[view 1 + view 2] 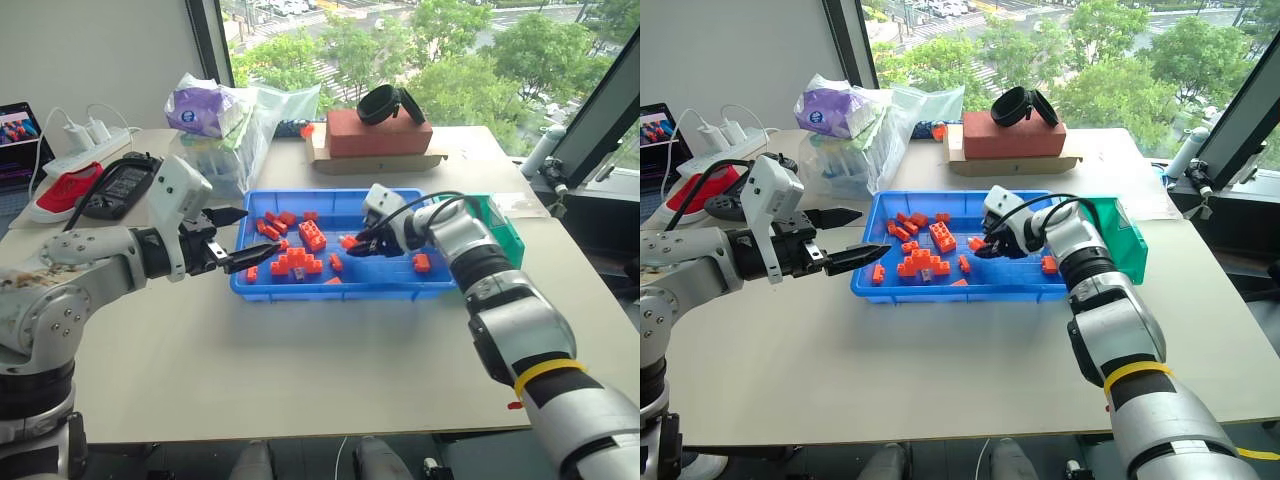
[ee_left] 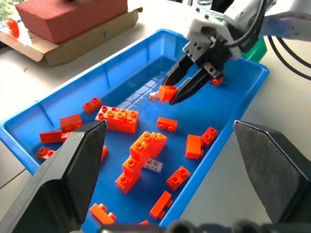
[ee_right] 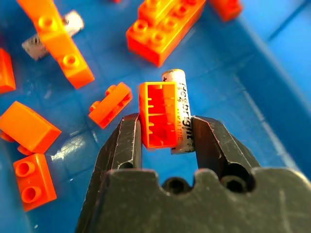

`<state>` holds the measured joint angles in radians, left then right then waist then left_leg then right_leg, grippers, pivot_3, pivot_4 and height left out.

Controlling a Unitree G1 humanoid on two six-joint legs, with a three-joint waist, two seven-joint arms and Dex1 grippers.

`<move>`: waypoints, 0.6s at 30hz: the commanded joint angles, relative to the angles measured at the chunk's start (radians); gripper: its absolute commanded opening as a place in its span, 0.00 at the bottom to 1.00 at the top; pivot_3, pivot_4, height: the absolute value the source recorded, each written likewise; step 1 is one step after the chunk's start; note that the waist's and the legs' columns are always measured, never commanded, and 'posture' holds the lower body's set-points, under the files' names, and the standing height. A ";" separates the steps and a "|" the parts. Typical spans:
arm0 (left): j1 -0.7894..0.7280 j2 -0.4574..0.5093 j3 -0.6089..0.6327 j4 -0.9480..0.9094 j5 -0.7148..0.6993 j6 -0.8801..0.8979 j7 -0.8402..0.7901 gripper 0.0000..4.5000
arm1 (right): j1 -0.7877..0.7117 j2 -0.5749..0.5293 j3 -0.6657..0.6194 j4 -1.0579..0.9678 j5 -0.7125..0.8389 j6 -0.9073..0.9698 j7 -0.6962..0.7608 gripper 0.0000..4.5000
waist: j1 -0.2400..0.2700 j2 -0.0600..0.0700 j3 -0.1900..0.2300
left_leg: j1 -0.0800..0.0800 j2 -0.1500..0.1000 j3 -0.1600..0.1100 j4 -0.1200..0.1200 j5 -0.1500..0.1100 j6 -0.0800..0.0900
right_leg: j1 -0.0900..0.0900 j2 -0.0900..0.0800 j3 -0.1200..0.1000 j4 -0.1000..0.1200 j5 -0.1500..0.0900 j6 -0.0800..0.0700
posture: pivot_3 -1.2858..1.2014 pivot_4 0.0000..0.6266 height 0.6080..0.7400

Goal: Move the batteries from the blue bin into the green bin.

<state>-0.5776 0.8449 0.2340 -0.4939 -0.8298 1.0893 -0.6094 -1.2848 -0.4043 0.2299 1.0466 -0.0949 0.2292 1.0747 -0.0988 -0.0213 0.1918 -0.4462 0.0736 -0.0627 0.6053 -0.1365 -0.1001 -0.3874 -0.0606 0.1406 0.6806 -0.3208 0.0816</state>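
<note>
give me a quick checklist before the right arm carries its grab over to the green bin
1. Battery between the right gripper fingers: ok.
2. Only the battery gripped: not ok, an orange brick is pinched alongside it.
3. Grab lifted off the blue bin floor: cannot tell.
4. Green bin within reach beside the blue bin's right end: ok, as far as I can judge.
5. Left gripper out of the way: ok, open at the blue bin's left end.
6. Another battery left under bricks: not ok, more to move.
</note>
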 commanded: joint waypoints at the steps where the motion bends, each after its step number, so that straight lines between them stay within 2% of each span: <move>1: -0.017 0.001 0.006 -0.005 -0.003 -0.028 -0.004 1.00 | -0.034 -0.033 -0.039 -0.059 0.026 0.022 0.036 0.28 | -0.001 0.000 0.000 | 0.000 0.000 0.000 0.000 0.000 0.000 | 0.000 0.000 0.000 0.000 0.000 0.000 | 0.52 0.24 1.00; 12: -0.015 0.002 -0.004 0.004 0.001 -0.041 -0.009 1.00 | 0.008 -0.043 -0.038 -0.104 0.005 0.039 0.043 0.28 | -0.002 0.000 0.000 | 0.000 0.000 0.000 0.000 0.000 0.000 | 0.000 0.000 0.000 0.000 0.000 0.000 | 0.52 0.24 1.00; 18: -0.012 -0.003 -0.014 0.004 0.004 -0.047 -0.011 1.00 | 0.062 -0.043 0.007 -0.112 -0.024 0.037 0.074 0.28 | 0.000 0.000 0.000 | 0.000 0.000 0.000 0.000 0.000 0.000 | 0.000 0.000 0.000 0.000 0.000 0.000 | 0.52 0.24 1.00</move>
<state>-0.5777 0.8388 0.2147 -0.4736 -0.8259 1.0693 -0.6153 -1.2263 -0.4369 0.2307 0.9679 -0.1144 0.2669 1.1379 -0.0991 -0.0214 0.1918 -0.4461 0.0736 -0.0627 0.6051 -0.1364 -0.1002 -0.3873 -0.0606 0.1406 0.6805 -0.3208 0.0817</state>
